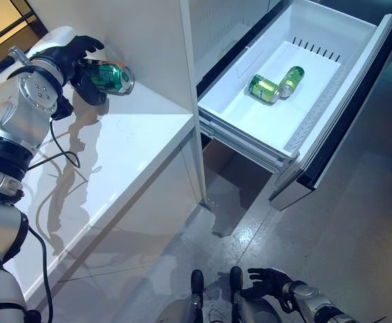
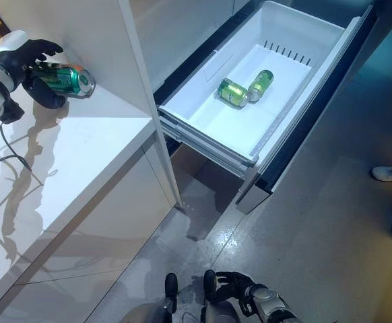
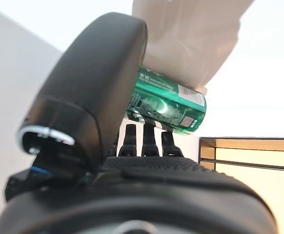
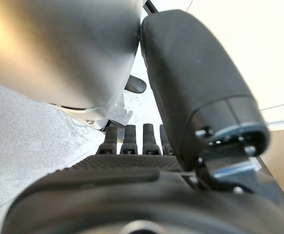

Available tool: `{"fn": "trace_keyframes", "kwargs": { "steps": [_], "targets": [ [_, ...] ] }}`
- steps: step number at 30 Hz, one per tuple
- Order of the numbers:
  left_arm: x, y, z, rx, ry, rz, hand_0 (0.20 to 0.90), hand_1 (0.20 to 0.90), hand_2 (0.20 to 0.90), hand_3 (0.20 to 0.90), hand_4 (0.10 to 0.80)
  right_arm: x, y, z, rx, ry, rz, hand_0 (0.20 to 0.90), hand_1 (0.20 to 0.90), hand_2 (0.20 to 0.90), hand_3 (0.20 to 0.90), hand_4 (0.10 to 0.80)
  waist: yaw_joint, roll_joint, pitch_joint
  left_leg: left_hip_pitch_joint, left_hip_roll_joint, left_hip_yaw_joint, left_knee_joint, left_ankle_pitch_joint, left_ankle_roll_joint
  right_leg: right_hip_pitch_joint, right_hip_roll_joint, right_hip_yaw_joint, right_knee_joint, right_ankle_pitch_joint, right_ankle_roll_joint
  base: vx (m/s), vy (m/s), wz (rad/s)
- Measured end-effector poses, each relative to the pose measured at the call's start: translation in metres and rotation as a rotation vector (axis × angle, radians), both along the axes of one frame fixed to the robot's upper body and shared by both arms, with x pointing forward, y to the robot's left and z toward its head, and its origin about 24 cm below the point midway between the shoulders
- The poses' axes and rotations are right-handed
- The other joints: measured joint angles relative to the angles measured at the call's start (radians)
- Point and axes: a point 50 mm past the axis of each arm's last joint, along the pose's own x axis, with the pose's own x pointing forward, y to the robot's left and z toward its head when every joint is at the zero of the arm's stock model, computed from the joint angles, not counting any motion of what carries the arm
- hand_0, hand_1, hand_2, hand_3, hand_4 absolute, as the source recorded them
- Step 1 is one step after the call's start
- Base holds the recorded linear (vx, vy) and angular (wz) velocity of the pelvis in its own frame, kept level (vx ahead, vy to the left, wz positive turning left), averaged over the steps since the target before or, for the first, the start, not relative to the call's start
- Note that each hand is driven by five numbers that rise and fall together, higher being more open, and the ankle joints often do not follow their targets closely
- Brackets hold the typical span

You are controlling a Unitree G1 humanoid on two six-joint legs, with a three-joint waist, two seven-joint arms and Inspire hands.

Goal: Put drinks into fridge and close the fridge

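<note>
1. Green can [image 1: 107, 76]: located at the upper left of the left eye view, lying on its side on the white counter [image 1: 115, 161], with its end facing right.
2. Left hand [image 1: 75, 57]: fingers and thumb are spread open at the green can. The left wrist view confirms the open hand, with the can [image 3: 167, 106] beyond the row of fingers.
3. White drawer [image 1: 344, 101]: pulled out of the fridge at the upper right of the frame, fully open. Its dark front panel [image 1: 357, 128] faces the lower right.
4. Drawer contents: two further green cans [image 1: 277, 85] lie on their sides on the drawer floor, near its centre, touching each other at one end and forming a shallow V.
5. Right hand [image 1: 267, 282]: located at the bottom centre of the frame, low over the grey floor [image 1: 357, 229], well apart from the drawer. Its fingers are loosely spread and hold nothing.
6. White upright panel [image 1: 189, 101]: stands between the counter and the drawer.
7. Person's white shoes [image 2: 391, 175]: visible at the right edge of the right eye view, on the floor.
</note>
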Motion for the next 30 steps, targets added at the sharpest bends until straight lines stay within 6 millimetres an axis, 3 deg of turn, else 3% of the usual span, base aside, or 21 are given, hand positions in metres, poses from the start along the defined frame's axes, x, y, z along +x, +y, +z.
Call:
{"fn": "trace_keyframes", "kwargs": {
  "steps": [5,11,16,30],
  "targets": [
    [0.001,0.002,-0.003,0.060,0.034,0.005,0.900,0.900,0.900,0.900,0.800,-0.001,-0.001,0.000,-0.002,0.003,-0.001,0.900,0.900,0.900,0.900,0.800,-0.002,0.005,0.000,0.011,0.000,0.000,0.000,0.001,0.000,0.010,-0.001,-0.002,0.000,0.000,0.000,0.000,0.000,0.00],
    [0.003,-0.005,-0.008,0.301,0.118,0.004,0.900,0.900,0.900,0.900,0.800,-0.004,-0.005,-0.001,-0.009,0.015,-0.017,0.900,0.900,0.900,0.900,0.800,-0.001,0.015,-0.004,0.019,-0.001,-0.001,0.000,0.004,-0.001,0.019,-0.001,-0.002,0.000,0.002,-0.002,0.000,0.000,0.00],
    [0.002,-0.006,-0.007,0.402,0.163,-0.007,0.900,0.900,0.900,0.900,0.800,-0.004,-0.006,-0.001,-0.011,0.016,-0.020,0.900,0.900,0.900,0.900,0.800,-0.002,0.019,-0.006,0.019,-0.001,0.000,0.000,0.004,-0.001,0.019,-0.001,-0.002,0.000,0.002,-0.002,0.000,0.000,0.00],
    [0.003,-0.017,-0.014,0.479,0.249,-0.050,0.900,0.900,0.900,0.900,0.800,-0.004,-0.006,-0.001,-0.011,0.015,-0.017,0.900,0.900,0.900,0.900,0.800,-0.005,0.019,-0.008,0.018,-0.002,0.002,0.000,0.004,0.000,0.016,-0.001,0.001,0.000,0.003,-0.001,-0.012,0.002,0.00]
  ]
}}
